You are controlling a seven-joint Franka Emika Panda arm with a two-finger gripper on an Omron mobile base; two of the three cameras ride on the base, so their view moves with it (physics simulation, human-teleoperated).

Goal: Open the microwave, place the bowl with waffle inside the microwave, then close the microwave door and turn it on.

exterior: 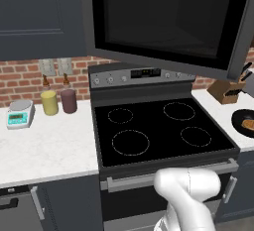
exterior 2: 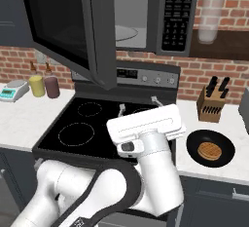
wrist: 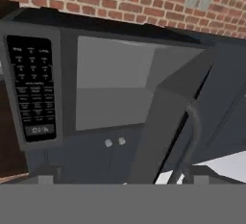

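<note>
Dark grey and swung wide on its left hinge, the microwave door [exterior 2: 73, 24] left the pale cavity of the microwave [exterior 2: 146, 11] exposed above the stove [exterior: 158, 131]. The gripper [exterior 2: 138, 105] hovered over the burners, jaws spread apart and holding nothing. The bowl with waffle [exterior 2: 210, 149] sat on the counter [exterior 2: 233, 167] to the right, near the knife block [exterior 2: 211, 102]. Lifting the shallow bowl by its rim could tip it, and raising it risked knocking the door's lower edge.

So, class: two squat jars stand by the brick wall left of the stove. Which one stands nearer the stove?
The dark maroon jar: it stands beside the stove, while the yellow jar sits on its far side, toward the kitchen scale.
</note>
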